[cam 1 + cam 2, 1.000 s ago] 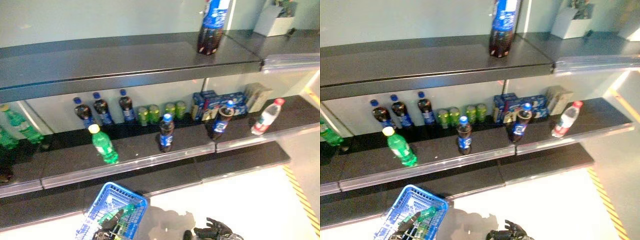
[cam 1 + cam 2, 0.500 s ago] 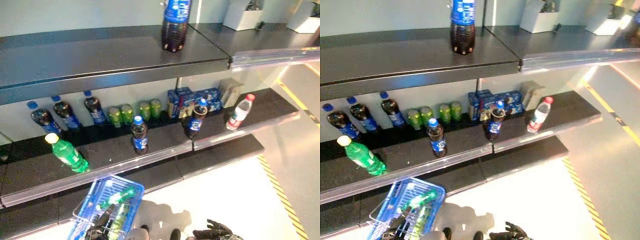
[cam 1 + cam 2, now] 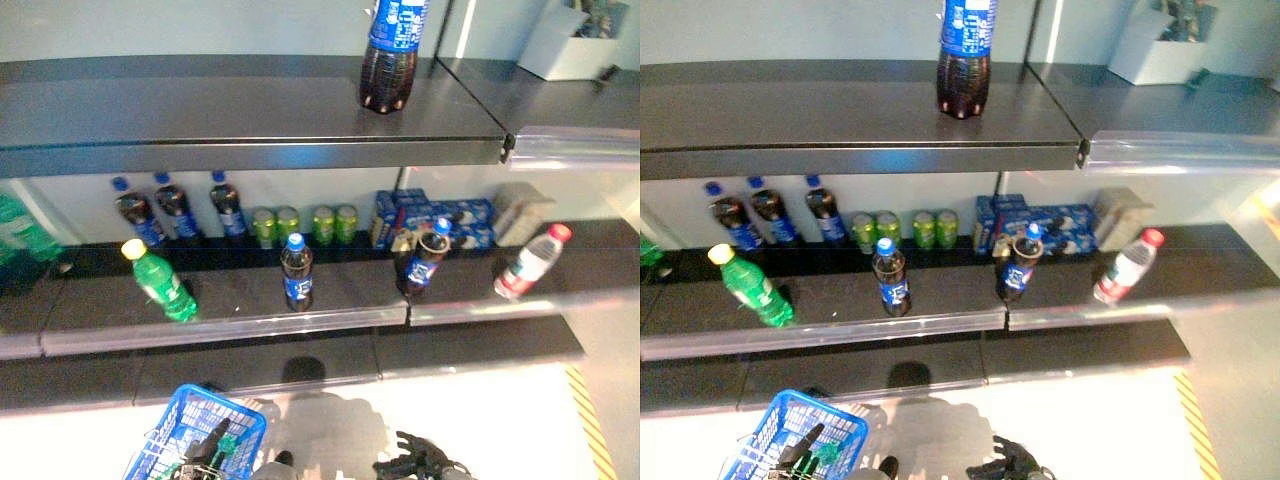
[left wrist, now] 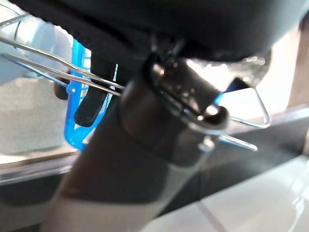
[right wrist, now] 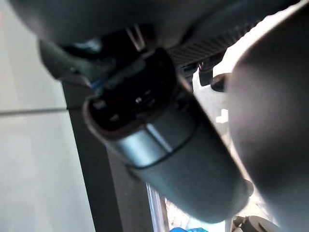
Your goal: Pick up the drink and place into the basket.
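Basket (image 3: 160, 450) hangs from left hand (image 3: 205, 448), fingers curled round its handle; right hand (image 3: 420, 462) low, fingers spread, well apart from shelf drinks (image 3: 297, 272).

Both head eyes look down at shelves (image 3: 250, 110) (wrist views close-up).

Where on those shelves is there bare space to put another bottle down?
Top shelf: wide and bare left of the big cola bottle. Middle shelf: free front gaps between the green bottle and the small cola bottle, then on to the tilted cola bottle. Its back row of cans and boxes is crowded.
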Tool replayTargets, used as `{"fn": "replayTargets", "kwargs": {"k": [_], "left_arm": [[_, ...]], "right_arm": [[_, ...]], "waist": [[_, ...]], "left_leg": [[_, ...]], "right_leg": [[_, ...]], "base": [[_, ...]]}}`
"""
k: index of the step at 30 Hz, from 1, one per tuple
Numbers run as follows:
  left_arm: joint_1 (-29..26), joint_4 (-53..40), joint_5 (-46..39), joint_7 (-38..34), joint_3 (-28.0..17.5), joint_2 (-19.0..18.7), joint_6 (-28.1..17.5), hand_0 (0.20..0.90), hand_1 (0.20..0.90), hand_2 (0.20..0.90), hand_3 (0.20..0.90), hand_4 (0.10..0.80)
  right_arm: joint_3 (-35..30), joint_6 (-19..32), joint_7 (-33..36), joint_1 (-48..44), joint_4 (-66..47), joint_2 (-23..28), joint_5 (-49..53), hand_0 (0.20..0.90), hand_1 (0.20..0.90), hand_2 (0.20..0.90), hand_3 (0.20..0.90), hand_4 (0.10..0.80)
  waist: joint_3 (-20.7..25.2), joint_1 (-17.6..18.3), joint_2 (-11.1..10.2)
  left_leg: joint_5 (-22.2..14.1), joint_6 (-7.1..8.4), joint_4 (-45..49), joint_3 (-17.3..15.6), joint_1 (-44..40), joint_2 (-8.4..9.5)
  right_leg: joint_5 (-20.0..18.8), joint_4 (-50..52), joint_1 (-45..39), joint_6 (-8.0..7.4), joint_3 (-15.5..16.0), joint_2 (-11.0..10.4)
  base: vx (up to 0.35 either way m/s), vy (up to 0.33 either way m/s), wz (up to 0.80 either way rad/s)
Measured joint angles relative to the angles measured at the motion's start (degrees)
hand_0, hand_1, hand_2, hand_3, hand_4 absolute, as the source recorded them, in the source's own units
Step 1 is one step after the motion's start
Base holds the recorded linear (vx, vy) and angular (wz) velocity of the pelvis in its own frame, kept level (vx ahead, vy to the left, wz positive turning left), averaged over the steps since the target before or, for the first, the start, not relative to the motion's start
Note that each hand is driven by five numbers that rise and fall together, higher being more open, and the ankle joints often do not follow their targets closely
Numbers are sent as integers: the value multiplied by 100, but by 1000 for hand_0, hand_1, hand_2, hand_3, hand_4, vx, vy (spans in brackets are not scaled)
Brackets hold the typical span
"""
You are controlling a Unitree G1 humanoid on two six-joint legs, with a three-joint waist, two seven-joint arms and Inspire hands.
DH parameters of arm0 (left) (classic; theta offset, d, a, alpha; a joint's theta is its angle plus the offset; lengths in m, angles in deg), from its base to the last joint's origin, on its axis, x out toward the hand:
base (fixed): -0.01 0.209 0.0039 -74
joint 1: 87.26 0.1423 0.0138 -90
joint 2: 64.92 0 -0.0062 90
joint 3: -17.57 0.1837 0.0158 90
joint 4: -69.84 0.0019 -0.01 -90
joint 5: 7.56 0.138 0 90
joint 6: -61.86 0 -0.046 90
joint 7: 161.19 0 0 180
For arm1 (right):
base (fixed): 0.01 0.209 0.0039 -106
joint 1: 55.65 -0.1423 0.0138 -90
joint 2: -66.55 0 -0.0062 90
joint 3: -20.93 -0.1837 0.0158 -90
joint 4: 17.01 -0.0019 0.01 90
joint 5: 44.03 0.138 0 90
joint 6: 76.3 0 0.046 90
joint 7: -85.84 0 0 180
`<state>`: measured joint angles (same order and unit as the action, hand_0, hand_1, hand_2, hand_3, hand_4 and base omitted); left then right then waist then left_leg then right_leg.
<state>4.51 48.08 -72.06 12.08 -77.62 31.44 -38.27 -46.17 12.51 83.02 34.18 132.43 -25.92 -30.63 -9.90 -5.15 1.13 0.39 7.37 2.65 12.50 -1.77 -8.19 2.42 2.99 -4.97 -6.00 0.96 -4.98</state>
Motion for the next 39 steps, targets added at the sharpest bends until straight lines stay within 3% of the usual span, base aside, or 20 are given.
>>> {"fn": "replayTargets", "kwargs": {"k": [1, 3, 4, 5, 6, 7, 8, 9, 11, 12, 15, 20, 24, 28, 33, 35, 39], "left_arm": [[63, -7, -21, -5, -13, 59, -78, 300, 300, 300, 200, 100], [70, -112, -99, 20, -1, -13, -115, 300, 300, 300, 200, 100], [39, -136, -122, 23, -11, -89, -116, 300, 300, 300, 200, 100], [12, -133, -115, 22, -17, -113, -114, 300, 300, 300, 200, 100], [-53, -120, -108, 24, -78, -260, -135, 300, 300, 300, 200, 100], [-102, -113, -110, 25, -129, -375, -115, 300, 300, 300, 200, 100], [-71, -75, -104, 82, -123, -429, -54, 300, 300, 300, 200, 100], [-60, 7, -103, 83, -124, -413, -50, 300, 300, 300, 200, 100], [15, 56, 54, 83, -105, -318, -21, 300, 300, 300, 200, 100], [9, 66, 275, 89, -16, -162, -6, 300, 300, 300, 200, 100], [85, 83, 848, 133, 321, -175, 65, 300, 300, 300, 200, 100], [244, 160, 1353, 133, 456, -172, 230, 300, 300, 300, 200, 100], [319, 120, 2015, 130, 528, -211, 441, 300, 300, 300, 200, 100], [441, -174, 2246, 135, 908, -504, 661, 300, 300, 300, 200, 100], [479, -312, 2226, 134, 886, -507, 621, 300, 300, 300, 200, 100], [563, -409, 2310, 129, 887, -373, 454, 300, 300, 300, 200, 100], [608, -408, 2544, 126, 833, -321, 327, 300, 300, 300, 200, 100]], "right_arm": [[51, -22, -11, -17, -72, 22, 0, 900, 900, 900, 900, 800], [212, -1, -40, 6, -269, 67, 16, 900, 900, 900, 900, 800], [284, -9, -45, 32, -365, 49, 47, 900, 900, 900, 900, 800], [268, -1, -26, 73, -403, 33, 82, 900, 900, 900, 900, 800], [225, 24, 14, 97, -446, -23, 118, 900, 900, 900, 900, 800], [204, 53, 25, 107, -442, -48, 162, 900, 900, 900, 900, 800], [174, 95, 19, 156, -410, -40, 180, 900, 900, 900, 900, 800], [161, 148, 19, 185, -373, -28, 181, 900, 900, 900, 900, 800], [37, 257, 18, 304, -394, 133, 185, 900, 900, 900, 900, 800], [-170, 286, 7, 402, -372, 217, 279, 900, 900, 900, 900, 800], [-233, 306, -99, 363, -362, 97, 215, 900, 900, 900, 900, 800], [-117, 288, -126, 354, -548, 8, -3, 900, 900, 900, 900, 800], [236, 75, -101, 664, -1948, 223, -337, 900, 900, 900, 900, 800], [624, 54, -111, 634, -3756, 728, -642, 900, 900, 900, 900, 800], [476, 172, -166, 504, -5105, 1354, -789, 900, 900, 900, 900, 800], [-102, 216, -191, 534, -5898, 1703, -758, 900, 900, 900, 900, 800], [-1270, 573, 263, 537, -6769, 1898, -643, 900, 900, 900, 900, 800]], "waist": [[-12, -80, 77], [-3, -109, 24], [-10, -155, -55], [-42, -168, -98], [-120, -172, -275], [-176, -149, -445], [-118, -143, -679], [-71, -110, -762], [-28, 89, -574], [-14, 265, -287], [29, 188, -351], [147, 200, -342], [223, 261, -317], [228, 468, -327], [244, 548, -353], [225, 580, -320], [235, 723, -182]], "left_leg": [[128, 37, -20, -128, 71, -167], [432, -128, -109, -317, 281, -335], [588, -631, -274, -721, 489, -427], [312, -887, -338, -921, 566, -499], [-107, -961, -258, -1247, 678, -536], [-74, -837, 14, -1345, 767, -429], [-55, -760, 465, -1491, 795, -86], [-87, -715, 679, -1619, 773, 83], [-139, -712, 586, -1874, 435, 116], [-136, -246, 127, -1810, 161, 15], [-32, -290, -75, -1927, 97, 175], [57, -445, -227, -1913, -112, 365], [67, -517, -389, -1985, -323, 503], [125, -509, -475, -2255, -385, 466], [165, -471, -610, -2461, -420, 346], [242, -377, -742, -2454, -504, 245], [254, -316, -755, -2423, -510, 110]], "right_leg": [[55, 72, 44, 114, 190, 141], [145, 280, 274, 285, 460, 266], [123, 364, 444, 475, 731, 348], [90, 363, 470, 558, 876, 383], [51, 329, 516, 647, 1096, 314], [41, 325, 523, 670, 1293, 149], [-5, 317, 624, 696, 1437, -136], [-36, 294, 639, 673, 1469, -266], [-50, 237, 570, 491, 1496, -254], [-23, 366, 609, 382, 1348, -97], [-27, 375, 648, 300, 966, -163], [-73, 320, 512, 182, 969, -337], [-126, 378, 462, 61, 902, -403], [-190, 268, 582, 30, 535, -400], [-446, -153, 458, -43, 507, -423], [-579, -438, 318, 22, 510, -293], [-711, -691, 181, 96, 530, -133]], "base": [[-302, -596, 57], [-210, -370, 65], [-224, -281, 78], [-248, -249, 98], [-173, -77, 87], [-122, -4, 77], [-57, 43, 46], [6, 62, 31], [34, 82, 61], [23, 121, 83], [25, 165, 25], [61, 207, 6], [5, 145, -10], [-74, -116, -38], [10, -137, -26], [34, -68, -9], [14, -9, -2]]}}
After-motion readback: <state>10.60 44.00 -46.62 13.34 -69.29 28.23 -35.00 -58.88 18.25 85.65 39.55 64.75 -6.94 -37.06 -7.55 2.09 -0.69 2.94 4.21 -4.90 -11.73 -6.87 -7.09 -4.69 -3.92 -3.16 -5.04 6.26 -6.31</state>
